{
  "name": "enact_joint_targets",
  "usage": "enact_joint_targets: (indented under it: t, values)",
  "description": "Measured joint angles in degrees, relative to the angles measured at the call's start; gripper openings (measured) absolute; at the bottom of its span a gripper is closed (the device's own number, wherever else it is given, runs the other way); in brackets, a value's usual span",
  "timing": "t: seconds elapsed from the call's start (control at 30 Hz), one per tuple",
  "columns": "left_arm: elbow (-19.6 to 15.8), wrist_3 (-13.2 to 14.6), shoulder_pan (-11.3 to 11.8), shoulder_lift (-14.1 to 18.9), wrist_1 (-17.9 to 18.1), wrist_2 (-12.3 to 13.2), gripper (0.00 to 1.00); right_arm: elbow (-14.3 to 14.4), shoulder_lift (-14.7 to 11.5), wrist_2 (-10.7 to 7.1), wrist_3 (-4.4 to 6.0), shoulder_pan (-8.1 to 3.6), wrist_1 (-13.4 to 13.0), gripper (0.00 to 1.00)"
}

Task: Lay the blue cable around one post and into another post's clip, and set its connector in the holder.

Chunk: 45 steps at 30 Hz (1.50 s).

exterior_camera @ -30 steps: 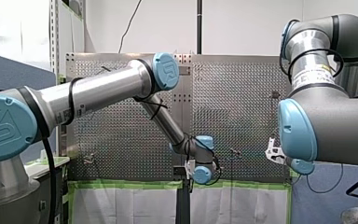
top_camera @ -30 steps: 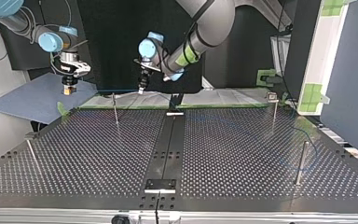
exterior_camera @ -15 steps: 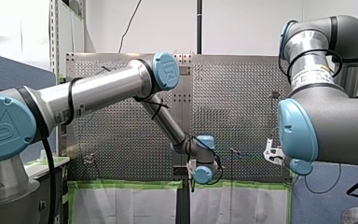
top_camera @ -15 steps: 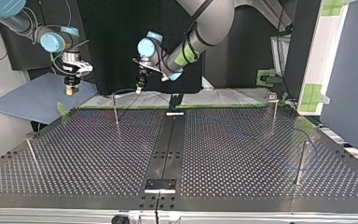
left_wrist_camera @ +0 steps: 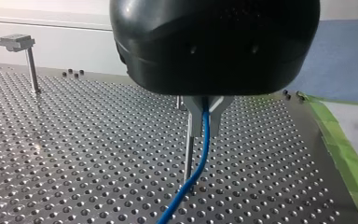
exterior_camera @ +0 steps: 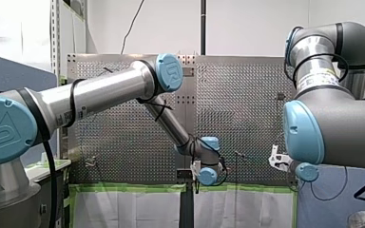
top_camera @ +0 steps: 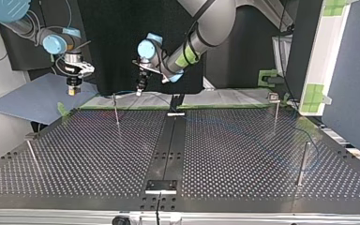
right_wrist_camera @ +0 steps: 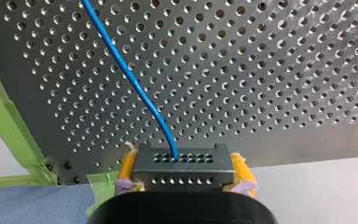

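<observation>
Our left gripper (left_wrist_camera: 204,115): metal fingers pinched on blue cable (left_wrist_camera: 199,161). Cable drops from it toward perforated table (left_wrist_camera: 74,163), with thin post (left_wrist_camera: 187,149) just beside.

Our right gripper (right_wrist_camera: 184,179): yellow pads clamped on dark connector (right_wrist_camera: 182,164), and cable leaves connector's face.

Top view: left gripper at post's 1 o'clock, right gripper at its 10 o'clock.

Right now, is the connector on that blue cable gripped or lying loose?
Gripped: the yellow pads of my right gripper clamp the connector on both sides.
</observation>
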Motion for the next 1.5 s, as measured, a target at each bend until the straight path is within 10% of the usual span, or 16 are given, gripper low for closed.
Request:
enact_joint_targets:
  t: [1.5]
  values:
    - [5.4,1.2,1.6,-2.0,-3.8,0.5,0.00,-3.9,0.5,-0.15,0.43,0.10,3.2,0.00]
